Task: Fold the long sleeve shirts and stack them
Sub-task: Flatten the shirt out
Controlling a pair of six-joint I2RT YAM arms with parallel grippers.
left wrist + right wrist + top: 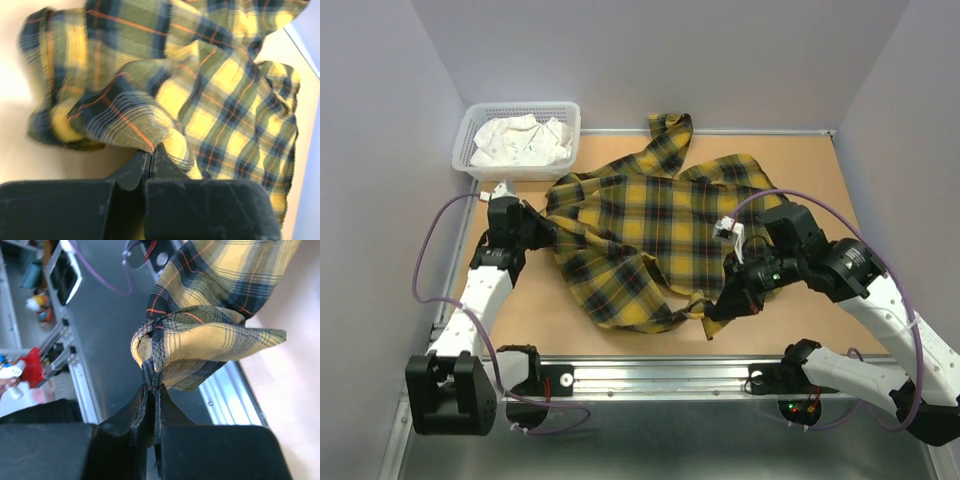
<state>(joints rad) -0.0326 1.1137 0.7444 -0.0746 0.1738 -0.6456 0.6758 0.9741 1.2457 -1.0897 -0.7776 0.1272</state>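
One long sleeve shirt (pixel 640 230), yellow flannel with dark plaid and thin red lines, lies crumpled across the middle of the brown table, a sleeve trailing toward the back wall. My left gripper (pixel 538 230) sits at the shirt's left edge. In the left wrist view it (pixel 151 150) is shut, with a folded hem of the shirt (pixel 225 115) bunched at its tips. My right gripper (pixel 715 310) is at the shirt's near right corner. The right wrist view shows it (pixel 154 389) shut on a pinched fold of the shirt (pixel 210 335), lifted above the metal rail.
A white plastic basket (pixel 510 170) holding crumpled white cloth (pixel 520 140) stands at the back left corner. A metal rail (pixel 660 375) runs along the near table edge between the arm bases. Grey walls enclose the table on three sides.
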